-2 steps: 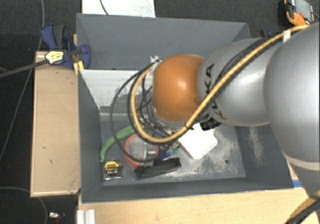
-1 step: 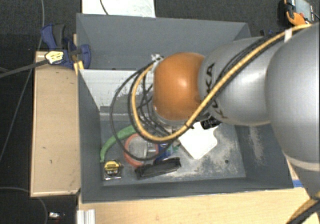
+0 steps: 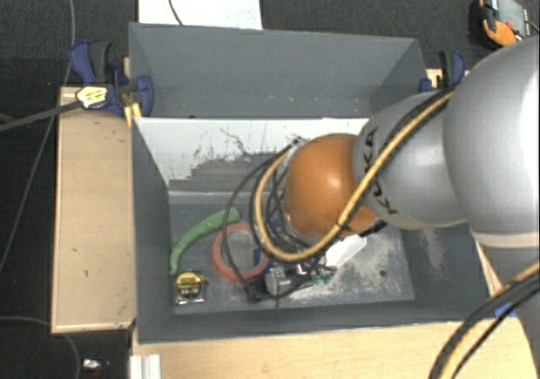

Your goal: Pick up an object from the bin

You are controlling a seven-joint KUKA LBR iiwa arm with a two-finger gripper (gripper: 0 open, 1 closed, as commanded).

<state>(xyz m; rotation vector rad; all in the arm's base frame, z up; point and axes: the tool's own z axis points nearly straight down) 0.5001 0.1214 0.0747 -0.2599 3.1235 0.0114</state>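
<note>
Camera view, KUKA-lettered arm (image 3: pixel 422 175), gripper (image 3: pixel 285 278) low beside red ring (image 3: pixel 217 259), its opening cannot be told

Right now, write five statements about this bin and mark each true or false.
1. A green curved strip lies beside a red ring. True.
2. A small yellow tape measure sits near the front left corner of the bin. True.
3. The red ring lies outside the bin. False: it lies on the bin floor.
4. The arm enters from the view's left. False: it enters from the right.
5. The claw hangs above the bin's rim. False: it is low in the bin, by the ring.
</note>
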